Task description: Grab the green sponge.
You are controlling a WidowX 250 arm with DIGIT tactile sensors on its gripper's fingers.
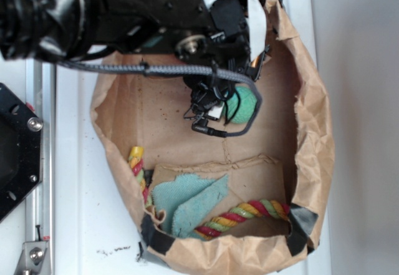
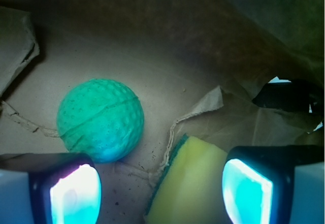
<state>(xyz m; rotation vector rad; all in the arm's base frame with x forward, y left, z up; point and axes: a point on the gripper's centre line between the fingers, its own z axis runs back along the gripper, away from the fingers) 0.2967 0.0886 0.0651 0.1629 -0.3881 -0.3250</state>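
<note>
Pincer (image 2: 160, 183) spread wide, holding nothing, inside paper bag (image 1: 312, 131). Green sponge (image 2: 100, 120) lies ahead-left, untouched. Alignment, closure and grasp remain outstanding.

The green sponge (image 2: 100, 120) is a small round ball, mint green with little bumps and a line around it. It sits on the brown paper, on the left side.

Green sponge (image 2: 100, 120) on brown paper (image 2: 167, 56), dimpled and round, just above left finger (image 2: 61, 191), yellow sponge (image 2: 190, 183) lying between the fingers, end effector (image 2: 161, 188) spread wide, empty
</note>
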